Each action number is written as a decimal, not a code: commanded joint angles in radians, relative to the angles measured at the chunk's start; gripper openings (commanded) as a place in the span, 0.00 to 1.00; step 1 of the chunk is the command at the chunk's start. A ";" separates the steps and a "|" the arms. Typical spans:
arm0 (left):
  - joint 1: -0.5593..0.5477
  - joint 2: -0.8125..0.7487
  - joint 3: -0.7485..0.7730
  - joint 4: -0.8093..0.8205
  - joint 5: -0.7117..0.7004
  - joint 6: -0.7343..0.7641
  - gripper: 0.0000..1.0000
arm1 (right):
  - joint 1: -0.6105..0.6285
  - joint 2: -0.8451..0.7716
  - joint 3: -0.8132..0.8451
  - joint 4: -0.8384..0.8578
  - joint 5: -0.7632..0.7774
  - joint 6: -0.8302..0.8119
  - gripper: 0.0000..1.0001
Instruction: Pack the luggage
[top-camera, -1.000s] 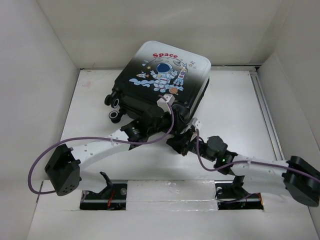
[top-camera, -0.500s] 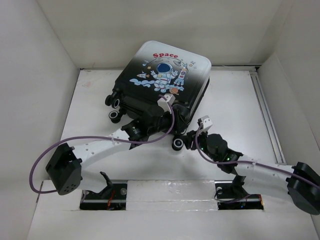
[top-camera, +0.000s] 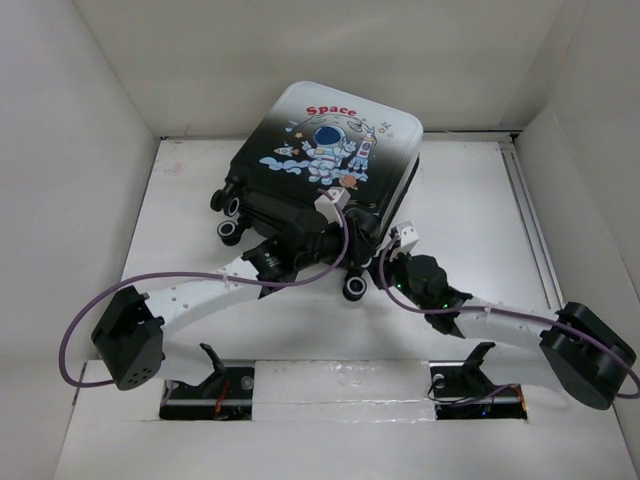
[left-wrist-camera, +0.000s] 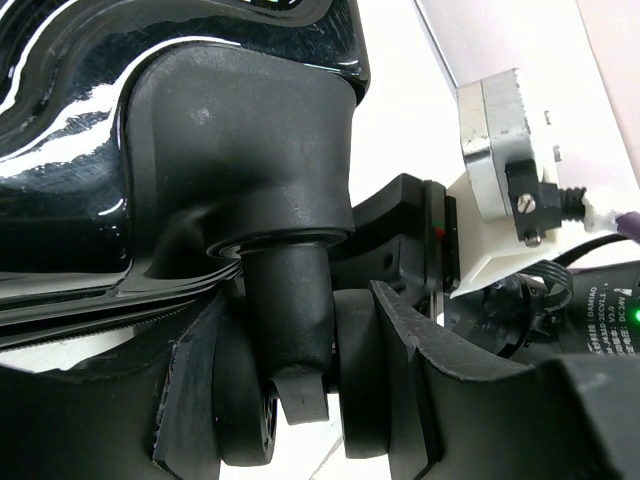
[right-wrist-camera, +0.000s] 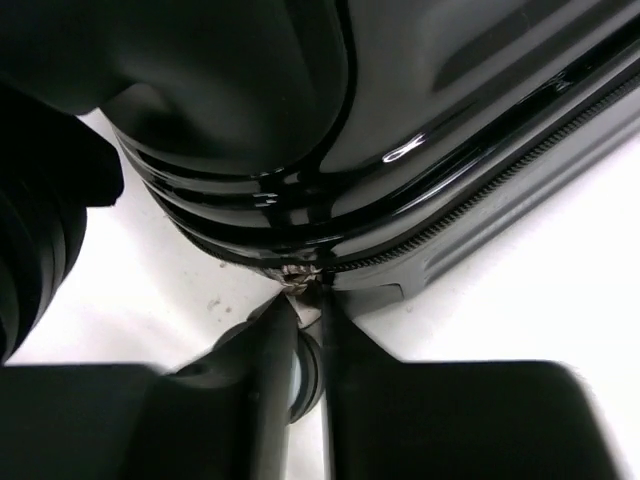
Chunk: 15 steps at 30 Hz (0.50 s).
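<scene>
The luggage lies closed on the table, astronaut print up, with its black underside filling the left wrist view. My left gripper is shut on one of its caster wheels, and a finger presses each side of the twin wheel. My right gripper is at the near corner of the shell. In the right wrist view the right gripper is pinched on the silvery zipper pull, where the zipper track ends.
Another caster wheel shows between the two grippers, and two more stick out at the case's left corner. White walls enclose the table on the left, back and right. A metal rail runs along the right side.
The right gripper moved down to the near corner and closed on the zipper pull. The left arm and luggage have not moved.
</scene>
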 joint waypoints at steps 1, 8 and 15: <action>-0.013 -0.041 0.061 0.330 0.120 0.016 0.00 | -0.011 0.017 0.031 0.223 -0.050 0.005 0.15; -0.022 -0.031 0.081 0.339 0.130 0.016 0.00 | 0.048 0.098 -0.090 0.606 -0.062 0.079 0.00; -0.022 0.000 0.127 0.360 0.164 0.004 0.00 | 0.163 0.304 -0.090 0.941 -0.144 0.136 0.00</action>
